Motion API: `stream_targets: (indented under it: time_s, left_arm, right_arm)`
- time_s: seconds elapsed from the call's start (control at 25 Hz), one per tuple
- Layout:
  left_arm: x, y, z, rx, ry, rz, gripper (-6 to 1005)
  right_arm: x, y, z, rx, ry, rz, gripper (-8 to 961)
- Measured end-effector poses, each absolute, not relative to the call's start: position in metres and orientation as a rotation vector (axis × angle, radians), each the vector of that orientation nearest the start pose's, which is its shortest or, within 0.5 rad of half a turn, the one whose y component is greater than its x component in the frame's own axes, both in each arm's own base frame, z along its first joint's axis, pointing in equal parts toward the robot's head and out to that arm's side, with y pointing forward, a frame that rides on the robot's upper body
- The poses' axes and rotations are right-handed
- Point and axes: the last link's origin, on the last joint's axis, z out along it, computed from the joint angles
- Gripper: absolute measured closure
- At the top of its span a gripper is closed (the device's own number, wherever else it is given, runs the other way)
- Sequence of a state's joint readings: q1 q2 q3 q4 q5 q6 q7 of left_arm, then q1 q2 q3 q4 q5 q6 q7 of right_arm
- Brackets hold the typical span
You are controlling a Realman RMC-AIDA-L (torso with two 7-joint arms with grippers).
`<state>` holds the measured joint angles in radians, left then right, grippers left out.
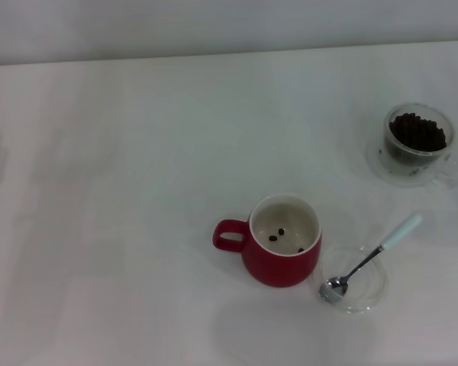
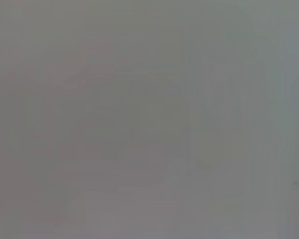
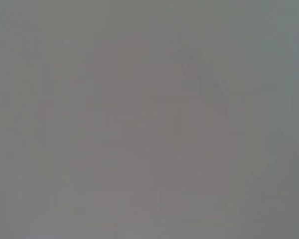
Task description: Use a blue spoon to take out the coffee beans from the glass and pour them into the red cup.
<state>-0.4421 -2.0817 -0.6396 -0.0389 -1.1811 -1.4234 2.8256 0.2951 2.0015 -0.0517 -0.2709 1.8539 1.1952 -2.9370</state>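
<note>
Judging the spoon point(image 1: 370, 258) light, stiff and slippery at its metal neck, I would take its pale handle, which overhangs the saucer point(image 1: 354, 279) beside the red cup point(image 1: 281, 242); neither end effector is visible, so I cannot say where it lies from them.

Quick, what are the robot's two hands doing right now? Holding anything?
Left tool: not in view in any picture, so its state cannot be told.
Right tool: not in view either. The blue spoon lies unheld in the saucer.
</note>
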Motion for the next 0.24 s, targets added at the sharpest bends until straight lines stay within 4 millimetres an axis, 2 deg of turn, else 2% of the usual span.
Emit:
stream_targets:
  time_s: [0.24]
  left_arm:
    - [-0.3352,0.3146,0.0259,-1.403,-0.516,-0.894,260]
  right_arm:
    - [0.4398,0.2797,0.1205,-1.315,0.444,0.258,86]
